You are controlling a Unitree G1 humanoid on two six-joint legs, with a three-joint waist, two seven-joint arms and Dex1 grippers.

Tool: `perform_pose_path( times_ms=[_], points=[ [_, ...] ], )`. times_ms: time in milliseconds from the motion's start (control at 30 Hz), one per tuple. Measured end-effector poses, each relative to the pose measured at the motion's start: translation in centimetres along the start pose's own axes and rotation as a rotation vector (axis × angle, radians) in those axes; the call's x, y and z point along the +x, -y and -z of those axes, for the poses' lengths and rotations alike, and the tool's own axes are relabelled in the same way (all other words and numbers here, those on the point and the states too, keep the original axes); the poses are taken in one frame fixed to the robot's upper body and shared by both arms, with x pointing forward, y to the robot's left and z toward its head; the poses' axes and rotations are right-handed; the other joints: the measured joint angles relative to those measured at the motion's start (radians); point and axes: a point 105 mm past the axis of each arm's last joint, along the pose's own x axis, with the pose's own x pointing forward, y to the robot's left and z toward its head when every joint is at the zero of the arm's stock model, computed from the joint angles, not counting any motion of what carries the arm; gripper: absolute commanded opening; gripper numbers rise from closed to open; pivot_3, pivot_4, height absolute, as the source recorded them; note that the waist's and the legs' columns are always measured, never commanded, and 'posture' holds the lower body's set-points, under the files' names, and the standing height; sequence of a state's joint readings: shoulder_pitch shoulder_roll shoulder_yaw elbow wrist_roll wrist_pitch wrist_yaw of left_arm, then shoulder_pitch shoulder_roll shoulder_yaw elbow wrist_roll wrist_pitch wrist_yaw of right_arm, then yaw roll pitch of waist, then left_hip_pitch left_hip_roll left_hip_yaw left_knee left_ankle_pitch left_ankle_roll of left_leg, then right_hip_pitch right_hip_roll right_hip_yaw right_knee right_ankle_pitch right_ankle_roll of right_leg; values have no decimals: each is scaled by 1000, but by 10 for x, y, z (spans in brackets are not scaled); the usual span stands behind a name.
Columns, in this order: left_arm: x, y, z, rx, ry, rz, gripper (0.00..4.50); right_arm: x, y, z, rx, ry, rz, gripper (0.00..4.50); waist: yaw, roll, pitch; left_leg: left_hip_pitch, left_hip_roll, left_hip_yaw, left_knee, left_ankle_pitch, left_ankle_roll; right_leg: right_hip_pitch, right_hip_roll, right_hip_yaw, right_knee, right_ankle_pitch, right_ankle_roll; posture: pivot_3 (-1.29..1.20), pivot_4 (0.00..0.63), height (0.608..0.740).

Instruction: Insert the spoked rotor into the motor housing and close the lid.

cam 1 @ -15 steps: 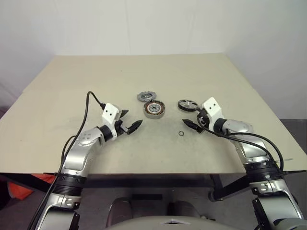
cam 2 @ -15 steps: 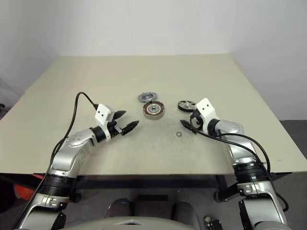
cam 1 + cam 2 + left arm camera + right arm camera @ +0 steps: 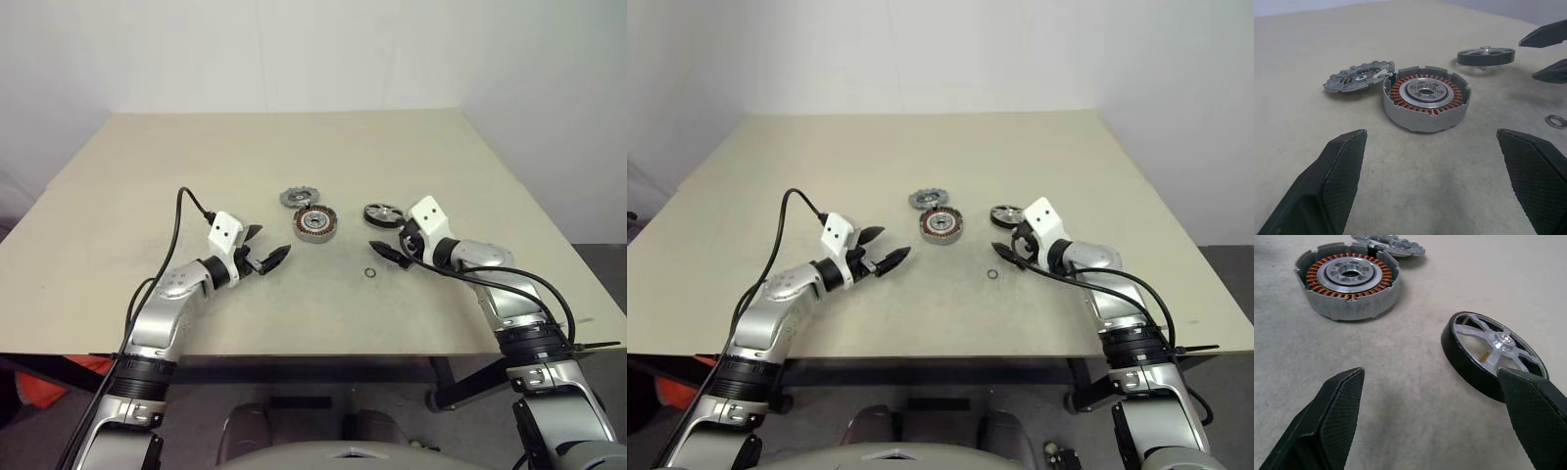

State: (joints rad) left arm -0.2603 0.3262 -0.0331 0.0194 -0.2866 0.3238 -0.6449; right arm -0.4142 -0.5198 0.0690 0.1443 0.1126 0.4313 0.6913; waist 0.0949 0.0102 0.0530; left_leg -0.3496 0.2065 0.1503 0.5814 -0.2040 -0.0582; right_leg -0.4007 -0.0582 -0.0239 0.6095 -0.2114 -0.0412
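Housing (image 3: 315,223) sits mid-table (image 3: 147,196), windings up, nothing in it. Lid (image 3: 295,197) lies just behind it on the left, edge touching or nearly so. Rotor (image 3: 383,213) flat to the housing's right, apart from it. Small ring (image 3: 370,272) loose nearer the front. Left gripper (image 3: 265,247) jaws wide, empty, left of housing. Right gripper (image 3: 389,238) jaws wide, empty, just beside rotor.

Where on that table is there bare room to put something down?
The table is bare behind the lid to the far edge, and along both side edges. It is crowded mid-table: lid, housing, rotor and small ring sit close, flanked by both open grippers.
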Motion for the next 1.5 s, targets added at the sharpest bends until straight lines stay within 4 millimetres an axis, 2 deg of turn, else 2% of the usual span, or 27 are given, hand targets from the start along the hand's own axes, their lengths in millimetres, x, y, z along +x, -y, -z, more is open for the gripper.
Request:
perform_pose_path(
  times_ms=[433, 633, 800, 933, 1067, 1267, 1400, 1500],
  points=[
    [1, 1, 0, -7, 5, -9, 4500, 1, -1, 1, -4, -3, -4, 4450, 0, 0, 0, 0, 0, 0, 0, 0, 0, 0, 0, 0, 0, 0, 0, 0, 0, 740],
    [-3, 3, 7, -21, -4, -21, 4500, 5, -2, 5, -13, -23, -15, 4450, 0, 0, 0, 0, 0, 0, 0, 0, 0, 0, 0, 0, 0, 0, 0, 0, 0, 740],
    [-3, 3, 5, -18, 0, -26, 4500, 8, -1, -7, -28, 2, -18, 4450, 0, 0, 0, 0, 0, 0, 0, 0, 0, 0, 0, 0, 1, 0, 0, 0, 0, 740],
    [-2, 1, 4, -2, -2, -39, 4500, 9, -1, -6, -37, -4, -12, 4450, 0, 0, 0, 0, 0, 0, 0, 0, 0, 0, 0, 0, 1, 0, 0, 0, 0, 740],
    [6, -1, -2, 183, -33, -34, 4500, 10, -2, -6, -37, -4, -14, 4450, 0, 0, 0, 0, 0, 0, 1, 0, 0, 0, 0, 0, 1, 0, 0, 0, 0, 740],
    [37, 14, -26, 618, -66, 176, 4500, 12, -2, -11, -41, 6, -14, 4450, 2, 0, 0, 1, 0, -1, 1, 1, -1, 0, 0, 0, 2, 0, 0, 0, 0, 740],
    [56, 13, -22, 800, -144, 292, 4500, 11, 0, -13, -43, 9, -4, 4450, 2, 0, 0, 0, 0, -1, 1, 1, -1, 0, 0, 0, 3, 0, 0, 0, 0, 740],
    [70, -4, -9, 905, -270, 313, 4500, 8, 4, -14, -37, 14, 24, 4450, 2, 0, 0, 0, -1, -1, 2, 1, -1, -1, 0, 0, 4, 0, 0, 0, 0, 740]
  ],
)
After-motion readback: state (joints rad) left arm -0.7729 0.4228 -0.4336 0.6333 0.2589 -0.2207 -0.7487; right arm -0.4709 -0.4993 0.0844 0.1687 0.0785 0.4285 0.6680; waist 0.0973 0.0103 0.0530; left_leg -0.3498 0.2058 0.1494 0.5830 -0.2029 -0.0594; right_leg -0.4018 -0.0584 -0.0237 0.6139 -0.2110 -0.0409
